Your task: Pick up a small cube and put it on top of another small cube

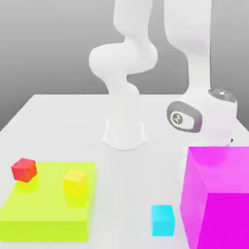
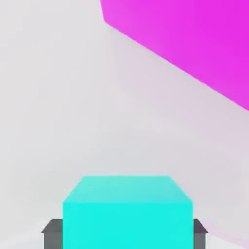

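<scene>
In the hand view a small cyan cube [image 2: 127, 211] sits between my gripper [image 2: 126, 234], with a grey fingertip [image 2: 51, 232] pressed against each side. The gripper looks shut on it above the white table. In the exterior view my arm's wrist [image 1: 204, 117] hangs at the right, just behind the big magenta block [image 1: 216, 194], which hides the fingers. Another small cyan cube [image 1: 162, 220] rests on the table in front, just to the left of the magenta block.
A flat lime-green slab [image 1: 44, 214] lies at the exterior view's left with a small yellow cube [image 1: 75, 181] on it and a small red cube [image 1: 24, 169] at its far corner. The robot base [image 1: 124, 133] stands mid-table. The magenta block [image 2: 194, 39] is close to the hand.
</scene>
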